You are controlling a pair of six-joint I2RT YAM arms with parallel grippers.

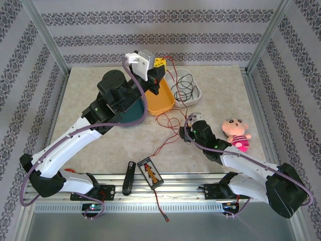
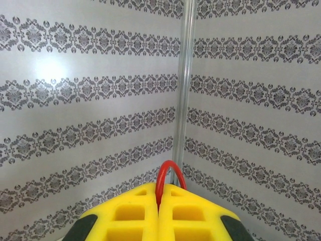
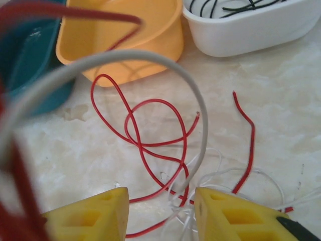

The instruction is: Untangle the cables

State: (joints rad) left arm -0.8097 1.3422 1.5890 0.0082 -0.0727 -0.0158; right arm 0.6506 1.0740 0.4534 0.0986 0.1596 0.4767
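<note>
On the desk: marble-look desk (image 1: 90, 150) seen from above. Clock read from its middle, arm bases at 6 o'clock.
Left arm: standing high over the 10 to 11 o'clock side. The left gripper (image 1: 159, 64) is up at 12 o'clock, above the trays.
Left fingers: clenched tight! The wrist view has the yellow fingers (image 2: 130, 213) pressed together, and a loop of the red cable (image 2: 168, 162) arches out of the seam.
Right arm: low, reaching from 5 o'clock toward the middle. The right gripper (image 1: 193, 121) is down by the desk, a little out toward 3 o'clock.
Right fingers: released. The wrist view shows the fingers (image 3: 95, 218) parted and clamping nothing, with thin strands lying on the desk in the gap.
Teal tray (image 1: 131, 118): 10 o'clock, mostly under the left arm.
Orange tray (image 1: 168, 103): 12 o'clock, just beside the white one.
White tray (image 1: 197, 95): 1 o'clock, and there's the black cable (image 1: 183, 86) coiled inside it.
Doll (image 1: 235, 131): 3 o'clock, beyond the right gripper, near the desk's edge.
Striped device (image 1: 150, 172): black with orange stripes, 6 o'clock at the near edge. A black handle-shaped thing (image 1: 129, 178) lies beside it at 7 o'clock.
Red cable on the desk: from the left fingers it drops to loose crossed loops just off centre. They sit between the orange tray and the right gripper.
Whitish cable (image 3: 253, 170): thin pale loops on the desk at the right fingers, crossing the red.
</note>
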